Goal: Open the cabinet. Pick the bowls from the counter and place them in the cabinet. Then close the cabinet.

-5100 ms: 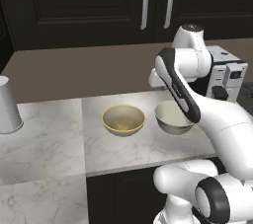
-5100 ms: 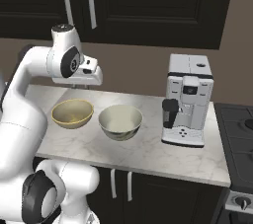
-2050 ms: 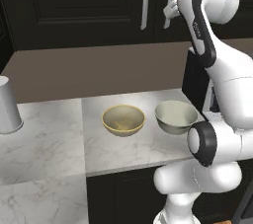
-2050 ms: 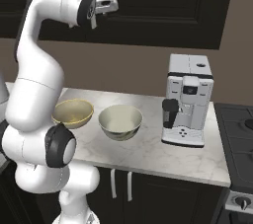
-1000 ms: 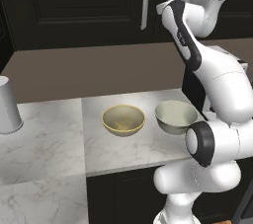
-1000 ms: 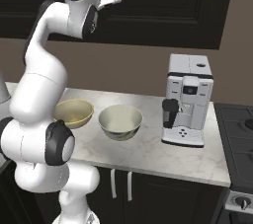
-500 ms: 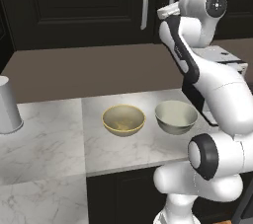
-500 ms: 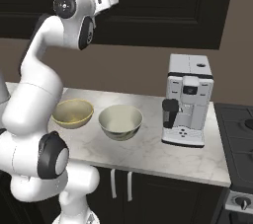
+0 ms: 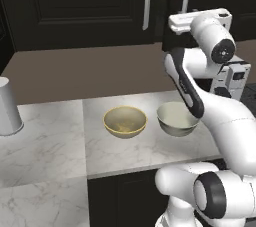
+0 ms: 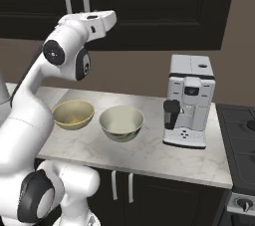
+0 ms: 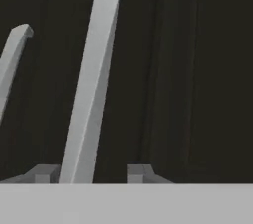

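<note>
The cabinet (image 9: 85, 6) has its left panelled door shut and the right one slightly open, with its silver bar handles (image 9: 147, 1) side by side. My gripper (image 9: 172, 21) is held up at the foot of the doors and points at them. In the hand view my gripper (image 11: 93, 172) is open. One bar handle (image 11: 94, 85) rises between its two fingertips (image 11: 141, 171), and I cannot tell whether they touch it. On the counter (image 9: 55, 156) below sit the tan-yellow bowl (image 9: 125, 121) and the off-white bowl (image 9: 176, 118), upright and side by side. The right base view has the tan bowl (image 10: 73, 114) left of the off-white bowl (image 10: 121, 122).
A grey-white cup (image 9: 7, 113) stands at the counter's far left. A white coffee machine (image 10: 189, 100) stands to the right of the bowls, with a stove (image 10: 241, 125) beyond it. A second bar handle (image 11: 12, 60) shows at the left of the hand view.
The arm has risen from low over the counter, so the hand now sits level with the lower ends of the handles. Bowls have not moved, but the right door has swung a little open.
</note>
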